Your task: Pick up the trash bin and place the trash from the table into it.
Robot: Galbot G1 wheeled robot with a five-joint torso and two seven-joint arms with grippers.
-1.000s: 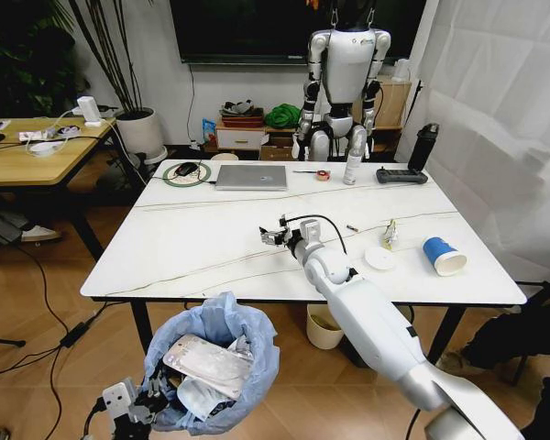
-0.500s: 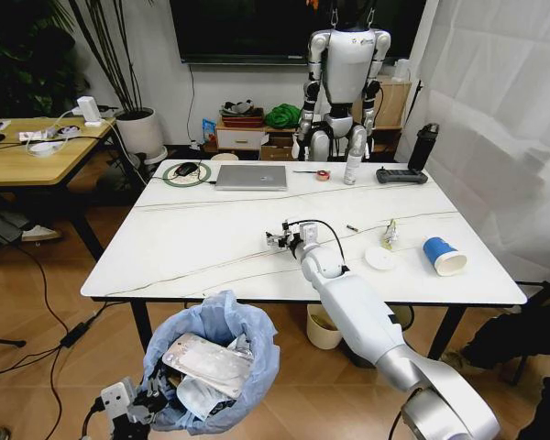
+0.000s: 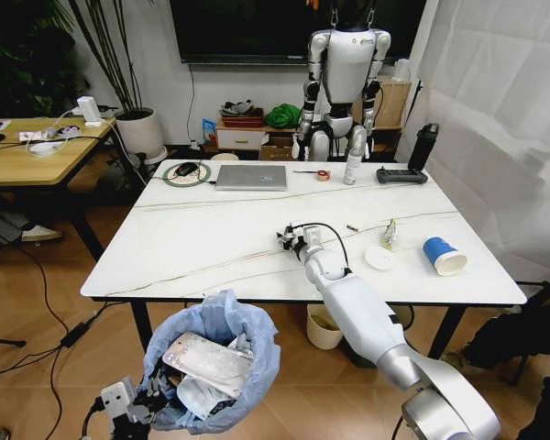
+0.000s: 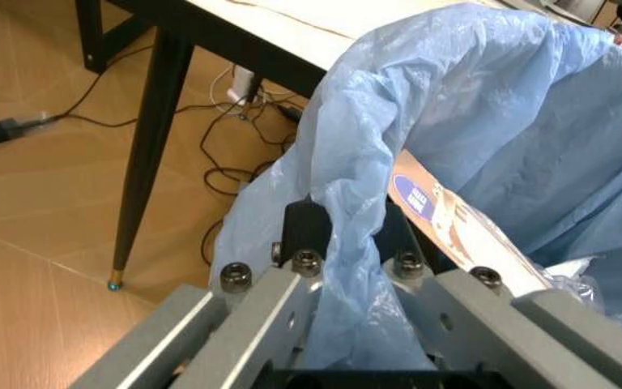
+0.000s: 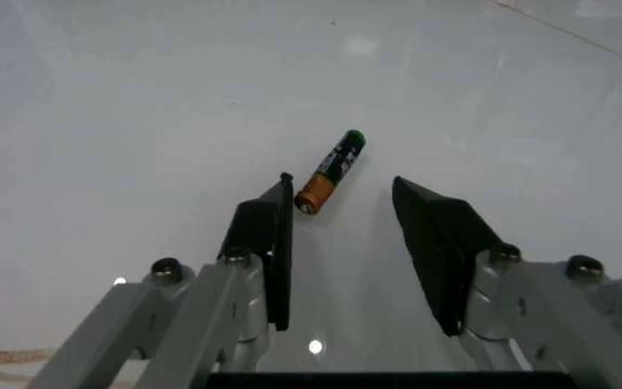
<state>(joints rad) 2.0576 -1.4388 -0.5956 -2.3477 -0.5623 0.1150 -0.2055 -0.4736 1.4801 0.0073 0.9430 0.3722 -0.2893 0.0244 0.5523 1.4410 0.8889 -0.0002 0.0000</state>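
Observation:
The trash bin (image 3: 213, 365), dark and lined with a puffy light-blue bag, hangs low in front of the table (image 3: 202, 229). My left gripper (image 3: 128, 403) is shut on its rim, with the bag (image 4: 473, 105) bunched between the fingers (image 4: 305, 231). Flattened packaging (image 3: 206, 362) lies inside. My right gripper (image 3: 289, 238) hovers low over the table's middle, open. A small black-and-orange battery (image 5: 330, 171) lies on the white top just ahead of its fingertips (image 5: 273, 219). To the right lie a blue-and-white paper cup (image 3: 443, 255), a white disc (image 3: 379, 258) and a wrapper (image 3: 390, 232).
At the table's far edge sit a silver laptop (image 3: 250, 177), a black remote-like device (image 3: 401, 175) and a dark bottle (image 3: 423, 145). A humanoid robot (image 3: 344, 82) stands behind. A cream bin (image 3: 323, 328) stands under the table. A wooden desk (image 3: 27, 156) is at the left.
My right gripper has slid a little to the right over the table top. The left gripper and the bin have stayed where they were.

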